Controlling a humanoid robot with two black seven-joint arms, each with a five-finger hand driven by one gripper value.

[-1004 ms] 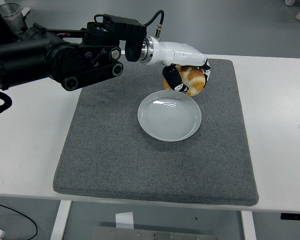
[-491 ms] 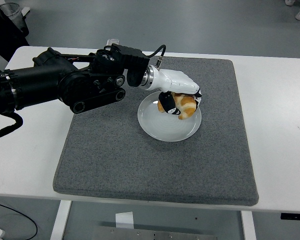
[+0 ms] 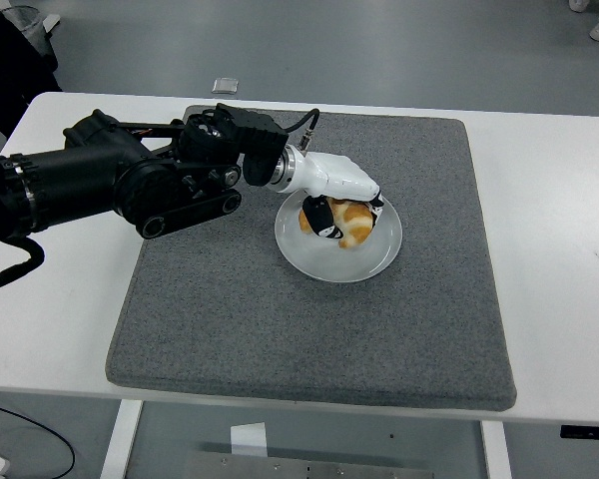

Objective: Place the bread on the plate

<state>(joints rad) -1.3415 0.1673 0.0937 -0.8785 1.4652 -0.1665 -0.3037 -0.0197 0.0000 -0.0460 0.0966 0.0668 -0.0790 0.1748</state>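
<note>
Under my curled fingers (image 3: 320, 219) sits the round golden-brown bread roll (image 3: 349, 224), and I have it wrapped tight in my white left hand (image 3: 337, 200). Below the roll is the shiny round white plate (image 3: 319, 259), which rests on the big grey felt mat (image 3: 280, 329). The roll looks like it is touching the plate, near the middle. To do this well, I think I should open my fingers slowly and lift straight up, so the roll does not roll off. I cannot see any words or labels to read anywhere.
</note>
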